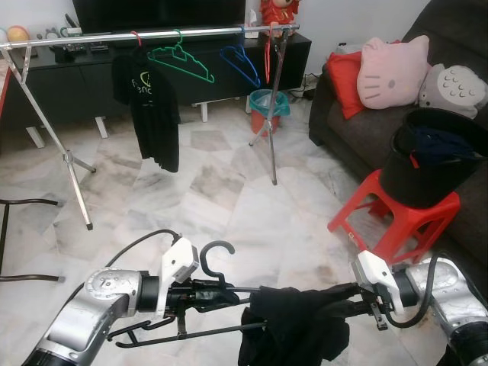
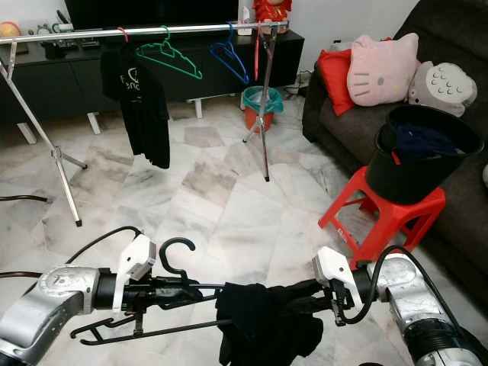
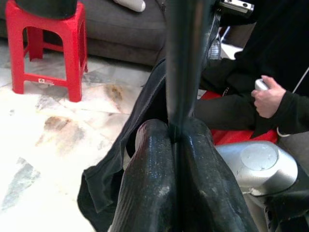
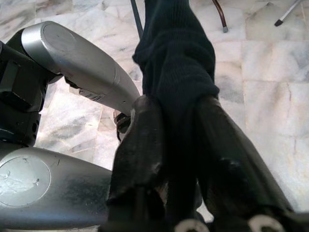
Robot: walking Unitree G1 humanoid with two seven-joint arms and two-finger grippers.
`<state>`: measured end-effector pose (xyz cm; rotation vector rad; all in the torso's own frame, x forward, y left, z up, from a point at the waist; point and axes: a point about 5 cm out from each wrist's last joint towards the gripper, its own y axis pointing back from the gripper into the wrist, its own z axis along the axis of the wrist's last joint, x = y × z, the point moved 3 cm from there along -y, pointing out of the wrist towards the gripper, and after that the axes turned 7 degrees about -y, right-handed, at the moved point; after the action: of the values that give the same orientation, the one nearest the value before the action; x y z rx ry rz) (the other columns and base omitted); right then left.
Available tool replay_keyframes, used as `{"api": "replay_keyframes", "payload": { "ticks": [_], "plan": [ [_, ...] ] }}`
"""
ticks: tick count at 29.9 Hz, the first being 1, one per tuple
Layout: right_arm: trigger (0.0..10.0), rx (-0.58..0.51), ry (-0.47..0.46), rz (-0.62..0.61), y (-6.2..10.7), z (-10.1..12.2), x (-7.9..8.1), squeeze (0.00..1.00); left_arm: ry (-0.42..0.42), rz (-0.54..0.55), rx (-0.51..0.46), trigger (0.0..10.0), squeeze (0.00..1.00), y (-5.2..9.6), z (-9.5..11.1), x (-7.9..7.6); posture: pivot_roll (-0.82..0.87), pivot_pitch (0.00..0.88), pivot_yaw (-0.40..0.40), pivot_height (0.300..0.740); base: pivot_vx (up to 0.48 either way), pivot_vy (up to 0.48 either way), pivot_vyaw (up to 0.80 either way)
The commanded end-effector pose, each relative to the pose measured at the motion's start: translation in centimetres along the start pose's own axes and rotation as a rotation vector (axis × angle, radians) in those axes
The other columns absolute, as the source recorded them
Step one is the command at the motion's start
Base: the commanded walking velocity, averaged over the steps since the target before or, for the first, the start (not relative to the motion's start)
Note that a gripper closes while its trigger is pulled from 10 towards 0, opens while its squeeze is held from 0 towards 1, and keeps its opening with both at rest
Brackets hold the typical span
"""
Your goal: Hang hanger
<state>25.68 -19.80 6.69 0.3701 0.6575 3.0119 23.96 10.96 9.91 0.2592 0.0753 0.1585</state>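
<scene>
While the two arms are held low over the marble floor [image 1: 252, 206], the scene is laid out as follows.

Black hanger [image 1: 216, 268]: held level between the two arms, hook curled upward, well short of the rail.
Left gripper [image 3: 173, 137]: fingers are clenched on the black hanger's thin bar, which is seen pinched between the two pads in the left wrist view.
Black garment [image 1: 293, 324]: draped over the hanger's right half, bunched and hanging down between the arms.
Right gripper [image 4: 178, 125]: fingers are closed around a fold of the black garment.
Clothes rail [image 1: 152, 34]: stood across the room before a dark TV cabinet [image 1: 69, 80]; a black T-shirt [image 1: 149, 103], a green hanger [image 1: 181, 59] and a blue hanger [image 1: 241, 62] are hung on it.
Black bucket [image 1: 431, 156]: set on a red stool [image 1: 396, 217] beside the sofa [image 1: 450, 46].
Person [image 3: 270, 96]: seated nearby, a hand closed on a small device.
</scene>
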Motion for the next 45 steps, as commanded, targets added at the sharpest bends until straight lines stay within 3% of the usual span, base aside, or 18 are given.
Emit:
{"api": "replay_keyframes", "payload": {
  "ticks": [1,2,4,5,6,13,24,32,39,41,45],
  "plan": [
    [10.0,0.000,0.045,0.029,-0.3,0.8,0.0,0.94,-0.052,-0.009,-0.021,0.0,0.00,-0.6,0.9,0.2,-0.03,0.000,-0.043,0.740,0.000,0.000,0.00],
    [10.0,-0.001,0.052,0.029,-0.3,1.0,0.0,0.92,-0.056,-0.011,-0.029,0.0,0.00,-0.8,0.9,0.1,-0.04,0.000,-0.045,0.740,0.000,0.000,0.00],
    [10.0,0.003,0.064,0.034,-0.3,1.1,0.0,0.77,-0.058,-0.019,-0.039,0.0,0.00,-1.0,1.1,0.0,-0.04,0.000,-0.046,0.740,0.000,0.000,0.00],
    [10.0,0.008,0.077,0.037,-0.3,1.3,0.0,0.31,-0.058,-0.028,-0.046,0.0,0.00,-1.2,1.1,-0.1,-0.04,0.000,-0.046,0.740,0.000,0.000,0.00],
    [10.0,0.008,0.079,0.037,-0.3,1.4,0.0,0.00,-0.059,-0.030,-0.047,0.0,0.00,-1.3,1.1,-0.1,-0.04,0.000,-0.048,0.740,0.000,0.000,0.00],
    [10.0,0.017,0.130,0.045,0.0,2.4,-0.1,0.00,-0.072,-0.055,-0.053,0.0,0.00,-2.1,1.2,-0.4,-0.04,0.000,-0.051,0.740,0.000,0.000,0.00],
    [10.0,-0.057,0.243,-0.062,-0.2,5.2,-1.6,0.00,-0.108,-0.066,-0.070,0.0,0.00,-3.1,1.8,-0.6,-0.05,0.000,-0.050,0.740,0.000,0.000,0.00],
    [10.0,-0.014,0.201,0.024,-0.7,3.5,-0.2,0.00,-0.122,-0.070,-0.068,0.0,0.00,-3.2,2.0,-0.6,-0.04,0.000,-0.050,0.740,0.000,0.000,0.00],
    [10.0,-0.079,0.254,-0.090,-0.6,4.5,-1.3,0.00,-0.139,-0.059,-0.070,0.0,0.00,-3.4,2.1,-0.6,-0.04,0.000,-0.052,0.740,0.000,0.000,0.00],
    [10.0,-0.142,0.313,-0.198,-0.7,5.8,-2.3,0.00,-0.152,-0.045,-0.073,0.0,0.00,-3.5,2.3,-0.4,-0.04,0.000,-0.052,0.740,0.000,0.000,0.00],
    [10.0,-0.191,0.318,-0.217,-1.1,6.5,-2.4,0.00,-0.165,-0.046,-0.078,0.0,0.00,-3.7,2.5,-0.4,-0.04,0.000,-0.052,0.740,0.000,0.000,0.00]
  ]
}}
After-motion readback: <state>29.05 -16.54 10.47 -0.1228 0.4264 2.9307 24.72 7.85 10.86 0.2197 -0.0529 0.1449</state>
